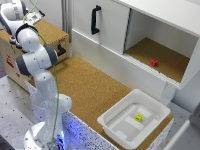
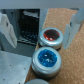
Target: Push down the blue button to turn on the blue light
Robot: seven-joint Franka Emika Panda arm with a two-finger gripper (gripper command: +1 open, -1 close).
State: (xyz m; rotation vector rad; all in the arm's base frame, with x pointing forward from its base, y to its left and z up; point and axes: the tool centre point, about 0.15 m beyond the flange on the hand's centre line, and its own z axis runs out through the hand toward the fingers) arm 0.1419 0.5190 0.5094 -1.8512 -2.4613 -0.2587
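Wrist view: the blue button (image 2: 46,58) sits on its pale ring base almost under the camera, between the reddish button (image 2: 51,35) and the rim of a third button (image 2: 37,81) that barely shows at the frame's edge; its colour cannot be told.
Row: the buttons lie in a line close beside one another on the cork surface (image 2: 70,62), so a press must land squarely on the blue cap and not stray onto a neighbour.
Fingers: the gripper (image 2: 41,26) shows two pale fingers (image 2: 6,27) spread wide apart with nothing between them, released; the reddish button lies nearer the gap than the blue one does.
Height: the fingers appear to hang above the buttons, not touching any; contact cannot be confirmed.
Exterior view: the arm (image 1: 37,60) folds over toward the view's left, its hand near the wooden box (image 1: 10,52); the buttons themselves are mostly hidden behind the arm here.
Other things: a white tray (image 1: 112,127) holds a small yellow block (image 1: 139,117), and a red block (image 1: 154,62) rests in the open cabinet (image 1: 165,30), all well apart from the buttons.
Blue light: a blue glow shows near the arm's base, but whether that is the task's light cannot be told.
Judgement: the press seems not yet done; the hand likely needs to shift toward the blue cap, then come straight down.
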